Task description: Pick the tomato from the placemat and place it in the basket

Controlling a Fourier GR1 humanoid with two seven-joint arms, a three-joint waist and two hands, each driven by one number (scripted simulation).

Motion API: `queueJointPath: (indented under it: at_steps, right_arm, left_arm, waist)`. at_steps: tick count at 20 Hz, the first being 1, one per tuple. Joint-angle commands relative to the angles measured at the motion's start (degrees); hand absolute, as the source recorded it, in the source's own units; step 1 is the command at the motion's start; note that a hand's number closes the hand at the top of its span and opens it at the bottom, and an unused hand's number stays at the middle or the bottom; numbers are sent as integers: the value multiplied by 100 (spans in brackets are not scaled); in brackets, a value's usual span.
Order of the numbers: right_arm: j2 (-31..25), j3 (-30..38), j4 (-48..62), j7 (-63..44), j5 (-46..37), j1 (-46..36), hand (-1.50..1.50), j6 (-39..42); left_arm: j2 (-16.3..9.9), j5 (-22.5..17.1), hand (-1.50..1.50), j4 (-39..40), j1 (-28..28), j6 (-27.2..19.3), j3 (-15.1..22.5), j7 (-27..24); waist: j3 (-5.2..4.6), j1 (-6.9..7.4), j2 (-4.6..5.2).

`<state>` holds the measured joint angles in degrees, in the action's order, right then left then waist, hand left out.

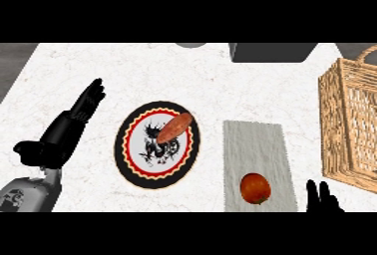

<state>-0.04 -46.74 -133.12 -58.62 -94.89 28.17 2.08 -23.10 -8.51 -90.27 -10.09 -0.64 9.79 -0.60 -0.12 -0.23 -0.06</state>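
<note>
At the far left the left hand point(70, 124) is resting above the counter point(66, 64), its fingers straight and pointing up and away, holding nothing and playing no part for now. Just to its right a round plate point(129, 159) with a black rim and a red-and-yellow ring is lying flat, and an oblong reddish-brown vegetable, apparently a sweet potato point(175, 126), is lying tilted across its upper right part. Next comes the grey placemat point(254, 144), a narrow strip between plate and basket, and the tomato point(255, 188) is sitting on its near end, untouched. Just right of the mat, at the view's lower edge, the right hand point(321, 199) is showing only as a few fingertips; they are pointing upward, straight and slightly apart, gripping nothing, and they are standing beside the tomato rather than over it. At the far right the wicker basket point(346, 124) is standing well apart from the tomato, its handle rising at the upper corner. The task is seemingly at its reaching step: nothing is grasped yet. The next move is likely calling for the right hand to shift leftward over the tomato, lower, and curl round it before lifting it clear of the mat and carrying it right, over the basket's rim.
</note>
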Motion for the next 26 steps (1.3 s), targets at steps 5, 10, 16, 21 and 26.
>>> queueJointPath:
  at_steps: [5,10,16,21,26]
  right_arm:
    - [-108,347,915,-204,371,-451,-150,-984]
    - [-483,1264,1186,242,986,-620,-150,-1461]
    - [-108,1071,2360,163,621,-830,-150,-2053]
    - [-339,1397,2164,552,1068,-1026,-150,-2137]
    - [-46,881,2355,458,739,-1034,-150,-2268]
  left_arm:
    - [298,317,0,309,-166,114,-106,-15]
    - [265,280,0,95,235,352,-293,-266]
    - [400,450,0,-151,84,381,-431,129]
    - [475,506,0,134,70,647,-667,-117]
    - [459,500,0,62,104,834,-826,-21]
  waist:
    - [14,-15,3]
    - [15,15,3]
    - [14,10,1]
    - [13,6,3]
    - [12,10,1]
